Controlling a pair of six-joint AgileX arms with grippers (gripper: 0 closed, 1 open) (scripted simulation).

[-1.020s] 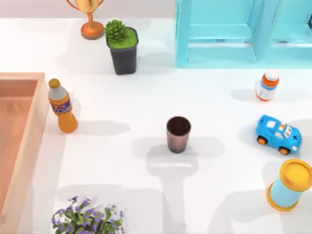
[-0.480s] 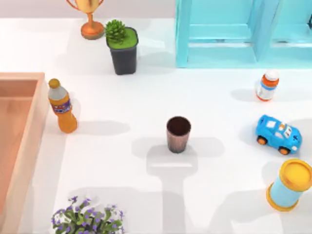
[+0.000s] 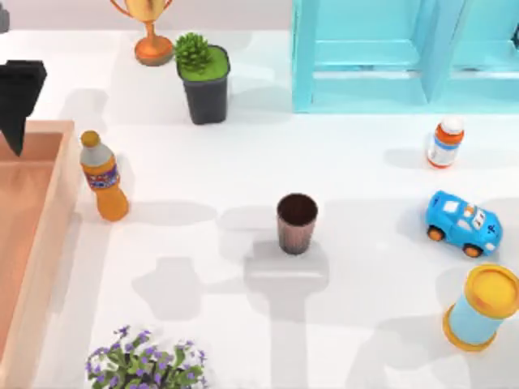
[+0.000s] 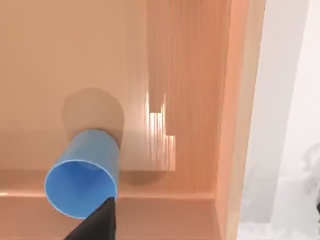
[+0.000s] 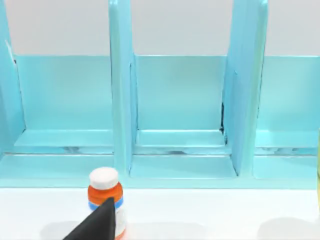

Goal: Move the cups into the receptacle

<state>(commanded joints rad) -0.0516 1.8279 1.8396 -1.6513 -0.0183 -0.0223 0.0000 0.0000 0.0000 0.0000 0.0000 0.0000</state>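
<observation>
From above, the left gripper (image 3: 18,105) hangs at ten o'clock over the far corner of the wooden box (image 3: 50,211); whether its claw is wide or narrow, I cannot tell. The brown ribbed cup (image 3: 297,222) stands upright mid-table, well apart, toward four o'clock from that gripper. On the left wrist view, the light blue cup (image 4: 85,172) sits inside the box, upright beside its wall, with one dark fingertip (image 4: 97,225) just at its rim. On the right wrist view, a dark fingertip (image 5: 100,222) faces the turquoise shelf (image 5: 175,115) and a white-capped bottle (image 5: 106,195).
</observation>
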